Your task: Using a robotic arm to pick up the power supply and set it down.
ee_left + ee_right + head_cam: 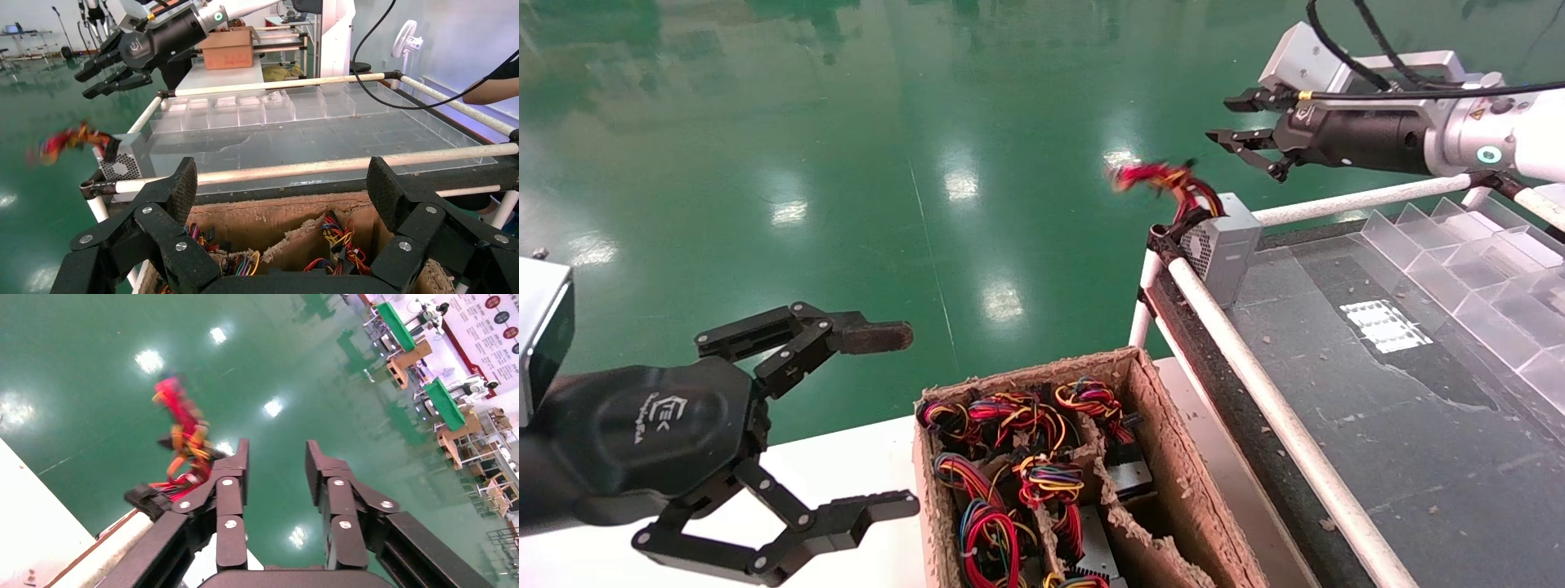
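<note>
- The power supply (1223, 245) sits at the far corner of the glass-topped bench (1377, 408), right against the white rail (1254, 376). Its wire bundle (1164, 181) hangs out over the green floor (846, 163).
- By my reckoning the set-down is done: nothing grips the unit, and only the arm's retreat seems left.
- The right end effector (1242, 121) hovers above and just beyond the unit, apart from it, fingers slightly parted with nothing between them. The white arm reaches in level from the right.
- The left end effector (878, 420) idles low, beside the cardboard box (1164, 457) of more wired units, its fingers wide apart and empty.
</note>
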Available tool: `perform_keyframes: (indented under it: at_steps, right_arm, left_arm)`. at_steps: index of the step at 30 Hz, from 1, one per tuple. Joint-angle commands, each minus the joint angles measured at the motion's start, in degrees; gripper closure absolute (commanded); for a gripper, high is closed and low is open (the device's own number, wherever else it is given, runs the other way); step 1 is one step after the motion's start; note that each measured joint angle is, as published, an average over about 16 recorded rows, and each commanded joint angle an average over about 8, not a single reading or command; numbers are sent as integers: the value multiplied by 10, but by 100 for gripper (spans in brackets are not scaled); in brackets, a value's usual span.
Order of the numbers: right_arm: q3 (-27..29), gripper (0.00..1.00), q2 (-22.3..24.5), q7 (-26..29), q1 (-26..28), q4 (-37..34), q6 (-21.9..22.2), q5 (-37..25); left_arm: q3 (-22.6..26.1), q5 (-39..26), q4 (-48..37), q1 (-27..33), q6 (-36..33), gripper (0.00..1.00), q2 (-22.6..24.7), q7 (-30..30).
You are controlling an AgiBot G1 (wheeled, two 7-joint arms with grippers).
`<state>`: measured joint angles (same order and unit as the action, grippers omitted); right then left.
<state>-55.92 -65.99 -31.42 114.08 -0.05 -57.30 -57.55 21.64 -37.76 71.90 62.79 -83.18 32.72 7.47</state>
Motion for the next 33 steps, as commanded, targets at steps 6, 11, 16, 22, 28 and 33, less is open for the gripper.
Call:
perform_keyframes:
  at_steps: [6,11,16,22,28,33]
  right_arm:
    - [21,0,14,18,13,-2,-8,30]
    - [47,0,29,44,6,15,-18,57]
    - [75,0,51,75,-33,70,-38,67]
    - [111,0,80,113,-88,144,-65,77]
    - [147,0,109,152,-142,218,-92,87]
    - [177,0,133,184,-188,280,-115,96]
  left_arm:
    - [0,0,0,0,0,0,0,0]
    - [0,0,0,0,0,0,0,0]
    - [0,0,0,0,0,0,0,0]
    - [0,0,0,0,0,0,0,0]
    - [0,0,0,0,0,0,0,0]
    - [0,0,0,0,0,0,0,0]
